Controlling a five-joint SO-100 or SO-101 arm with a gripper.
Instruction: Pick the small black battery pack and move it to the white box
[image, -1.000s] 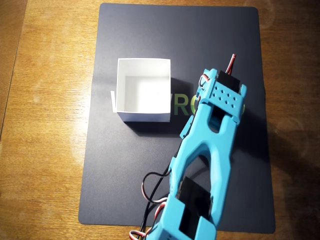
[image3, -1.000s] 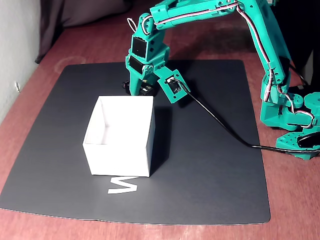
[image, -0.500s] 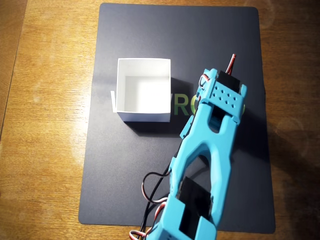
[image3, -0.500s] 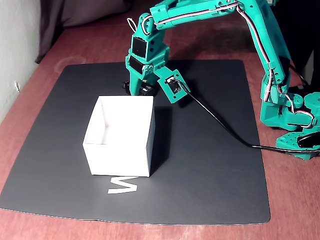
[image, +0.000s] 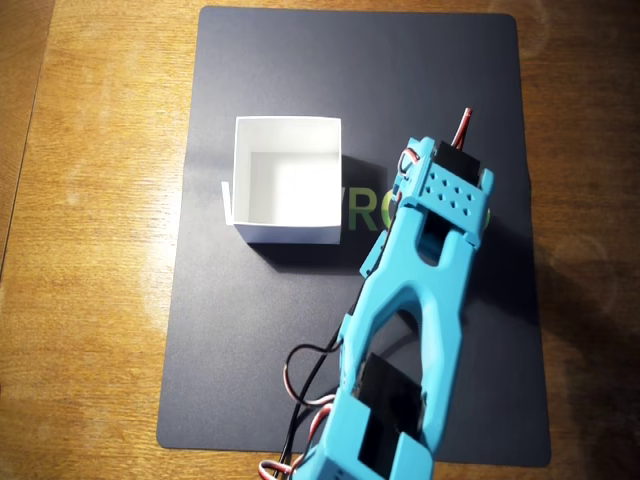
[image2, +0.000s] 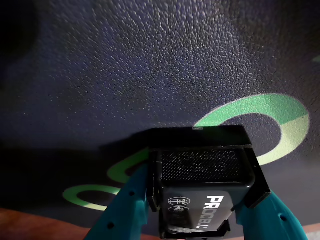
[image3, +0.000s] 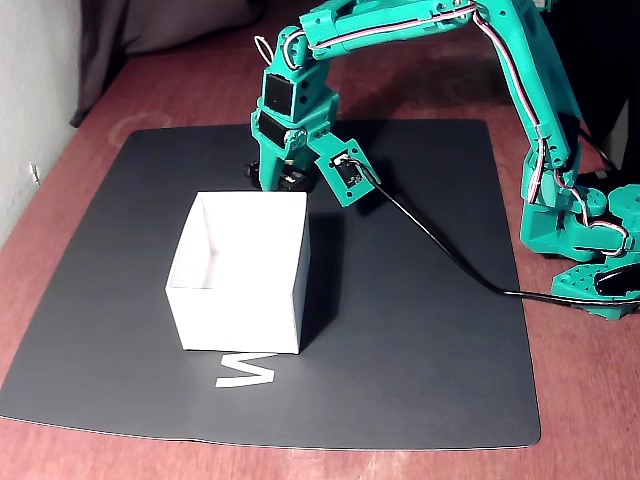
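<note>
Battery pack (image2: 202, 192), small and black with white "PROCELL" lettering on its face, sits clamped between the two teal fingers (image2: 122, 210) of the hand (image2: 200, 200) at the lower centre of the wrist view. The fingers press against its left and right sides, and its far end points toward the dark pebbled mat (image2: 150, 65). Green printed letter shapes on the mat curve to the right of the pack and at the lower left.

Seen from overhead, the teal arm (image: 420, 300) reaches from the bottom edge up toward the centre right of the frame, covering the hand and the pack below it. The white box (image: 287, 180) stands open-topped at the upper centre of the mat (image: 250, 350), just left of the arm's end, apart from it. The mat lies on the wooden desk (image: 90, 250).

From the fixed view, the arm (image3: 530, 120) arches from its base at the right edge across to the upper centre, where the hand (image3: 275, 178) points down, low over the mat (image3: 420, 330) just behind the box (image3: 240, 275). The pack itself is too dark and hidden there to make out. A black cable (image3: 440, 250) trails from the wrist across the mat toward the right.
</note>
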